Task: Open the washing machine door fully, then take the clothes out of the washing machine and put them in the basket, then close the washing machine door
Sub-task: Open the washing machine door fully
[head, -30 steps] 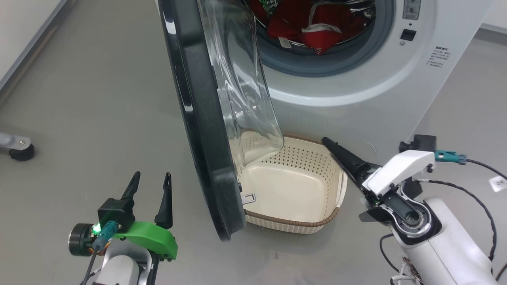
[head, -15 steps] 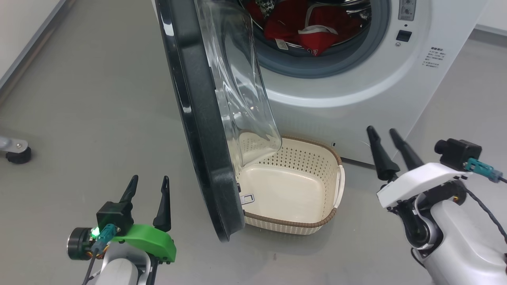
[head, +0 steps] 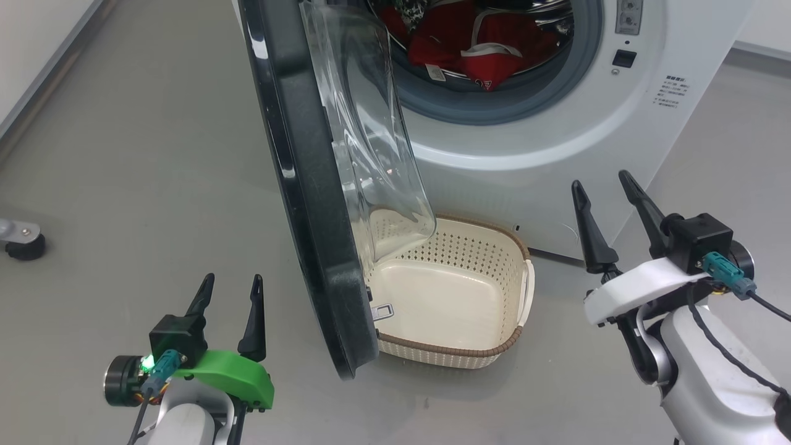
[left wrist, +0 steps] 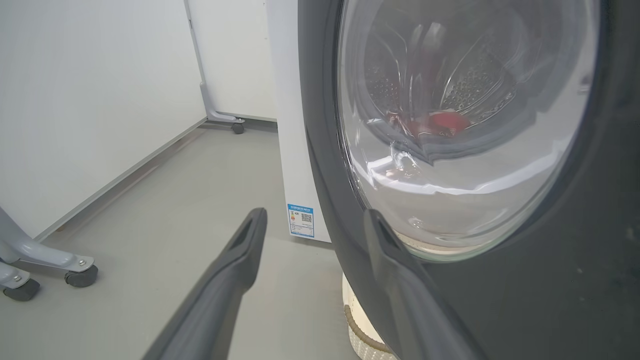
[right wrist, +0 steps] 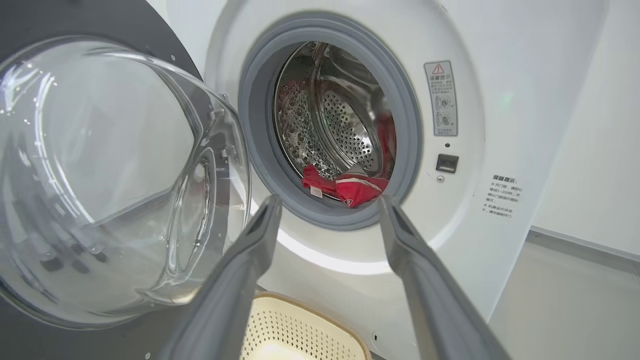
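We see the washing machine door (head: 309,185) swung out edge-on in the head view. Its black rim is cut off at the top of the frame, and its clear glass bowl (head: 371,142) bulges to the right. Rim and bowl hide the left end of the basket (head: 457,355). The basket sits on the floor (head: 123,154) just in front of the washing machine (head: 556,142), below the opening, and the part of its bottom that we can see is bare cream plastic.

The clothes (head: 488,49) lie inside the machine behind the grey gasket (head: 494,114), red with white trim. The frame edge cuts off the top of the pile, so we cannot count the garments. In the right wrist view they are a small red heap low in the perforated drum (right wrist: 345,125).

Our left tool (head: 233,281) hangs over the floor left of the door and apart from it, its fingers spread wide and empty. In the left wrist view one finger overlaps the rim, and the clothes are only a warped red smear through the glass. Our right tool (head: 599,180) stands right of the basket, near the machine's lower front, fingers wide apart and gripping nothing.

The print on the blue sticker (left wrist: 301,220) is too small for us to read. A grey caster (head: 21,241) is cut off at the left edge.
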